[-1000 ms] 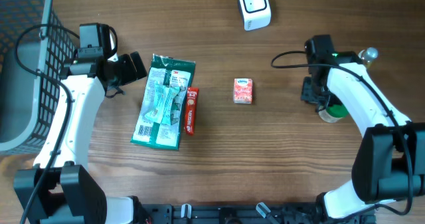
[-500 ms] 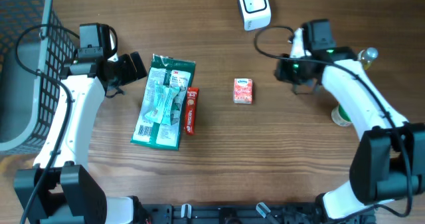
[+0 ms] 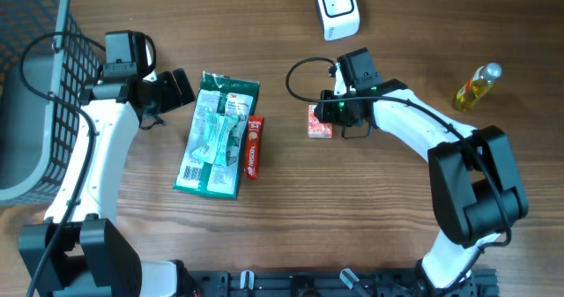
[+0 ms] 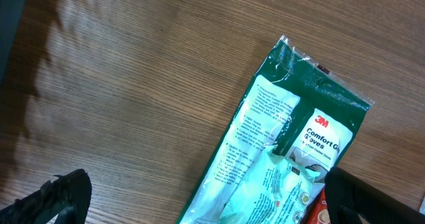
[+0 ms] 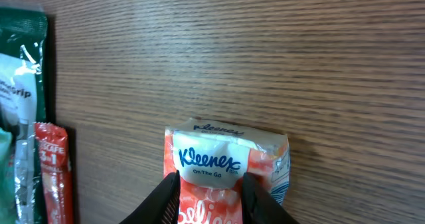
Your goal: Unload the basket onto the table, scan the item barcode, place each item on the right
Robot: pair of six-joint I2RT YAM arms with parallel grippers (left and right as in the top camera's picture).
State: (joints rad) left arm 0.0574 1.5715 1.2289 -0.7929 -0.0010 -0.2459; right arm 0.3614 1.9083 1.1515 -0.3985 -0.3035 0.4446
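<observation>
Our right hand (image 5: pixel 210 187) sits low over the Kleenex pack (image 5: pixel 226 159) at the centre of the overhead frame. Its fingers are slightly spread, likely to pinch the pack and carry it to the scanner (image 3: pixel 337 8) at top. Our left hand (image 3: pixel 179 87) idles, spread wide.

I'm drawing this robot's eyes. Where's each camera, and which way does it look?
Overhead: above the table, facing down; left arm, right arm, left gripper, right gripper show.
Left wrist: on left arm, facing down at the glove pack; its fingertips show.
Right wrist: on right arm, facing down at the tissue pack; its fingertips show.
Shared: overhead and left wrist both see the glove pack.
</observation>
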